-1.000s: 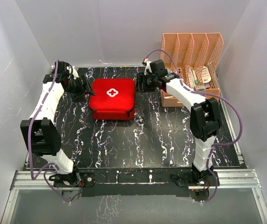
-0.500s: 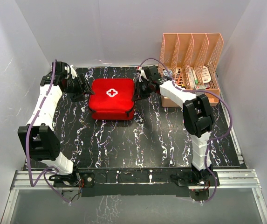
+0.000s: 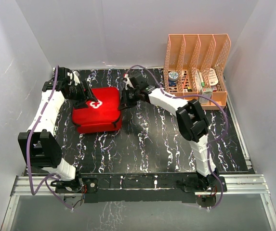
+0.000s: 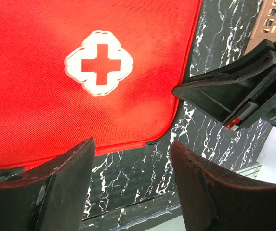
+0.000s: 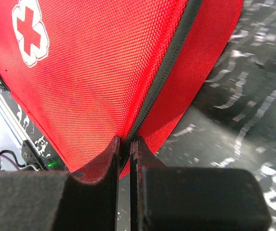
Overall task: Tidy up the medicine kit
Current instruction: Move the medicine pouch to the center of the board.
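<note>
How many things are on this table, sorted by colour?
Red: 1, the medicine kit
Orange-pink: 1, the file rack
White and black: 2, the left arm and the right arm
Total: 4
The bits stored in the rack are too small to count.

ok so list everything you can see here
medicine kit: one, red with white cross, closed, left-centre of the table
file rack: one, orange-pink, far right
small supplies: several, mixed colours, inside the file rack, too small to name
table: one, black with white veining
left gripper: one, black, open, over the kit's edge near the cross
right gripper: one, black, shut on the kit's zip seam
</note>
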You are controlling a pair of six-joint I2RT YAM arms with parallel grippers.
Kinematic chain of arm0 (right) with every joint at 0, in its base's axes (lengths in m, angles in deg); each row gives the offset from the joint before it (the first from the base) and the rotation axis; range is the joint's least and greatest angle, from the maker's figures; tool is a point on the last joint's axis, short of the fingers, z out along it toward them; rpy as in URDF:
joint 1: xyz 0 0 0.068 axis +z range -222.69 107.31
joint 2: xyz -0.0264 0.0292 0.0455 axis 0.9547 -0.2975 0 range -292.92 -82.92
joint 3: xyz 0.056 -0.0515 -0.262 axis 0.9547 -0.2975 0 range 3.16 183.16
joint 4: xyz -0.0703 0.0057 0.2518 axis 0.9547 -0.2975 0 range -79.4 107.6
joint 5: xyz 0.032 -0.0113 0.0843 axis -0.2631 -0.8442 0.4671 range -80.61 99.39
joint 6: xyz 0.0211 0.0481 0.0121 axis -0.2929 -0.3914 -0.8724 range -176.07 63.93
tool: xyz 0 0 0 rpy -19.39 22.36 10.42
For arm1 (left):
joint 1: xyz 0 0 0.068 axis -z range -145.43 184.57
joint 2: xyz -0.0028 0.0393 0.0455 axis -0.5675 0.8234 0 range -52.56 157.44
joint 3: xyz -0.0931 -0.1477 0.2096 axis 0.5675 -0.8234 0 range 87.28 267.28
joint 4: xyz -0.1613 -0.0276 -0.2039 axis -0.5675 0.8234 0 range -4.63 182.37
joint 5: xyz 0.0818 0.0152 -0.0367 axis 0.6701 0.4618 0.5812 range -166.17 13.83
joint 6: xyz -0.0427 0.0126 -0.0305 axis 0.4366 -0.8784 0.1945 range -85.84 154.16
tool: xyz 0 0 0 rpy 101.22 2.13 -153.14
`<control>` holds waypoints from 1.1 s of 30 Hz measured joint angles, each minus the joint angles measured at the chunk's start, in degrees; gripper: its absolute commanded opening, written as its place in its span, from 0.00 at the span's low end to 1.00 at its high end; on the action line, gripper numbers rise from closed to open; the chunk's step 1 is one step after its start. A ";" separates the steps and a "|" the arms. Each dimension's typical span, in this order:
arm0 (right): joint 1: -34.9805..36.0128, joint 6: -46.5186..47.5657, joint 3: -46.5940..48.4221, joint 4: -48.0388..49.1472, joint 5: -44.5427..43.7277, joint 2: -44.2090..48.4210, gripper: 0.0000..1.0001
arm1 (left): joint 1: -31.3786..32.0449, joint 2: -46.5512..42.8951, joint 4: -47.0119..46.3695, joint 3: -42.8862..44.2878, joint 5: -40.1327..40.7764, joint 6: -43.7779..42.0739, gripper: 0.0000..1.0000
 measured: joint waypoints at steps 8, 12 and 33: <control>4.17 -4.46 2.51 3.28 1.64 -2.91 0.00 | 0.00 -2.95 0.57 -7.19 1.88 2.21 0.60; 4.26 -5.01 2.51 3.26 1.44 -2.91 0.00 | -0.13 -3.48 1.49 -6.49 6.67 1.77 0.62; 3.82 -3.48 6.73 0.57 1.40 -5.03 0.00 | -13.86 -1.01 1.27 -1.99 25.49 -6.99 0.69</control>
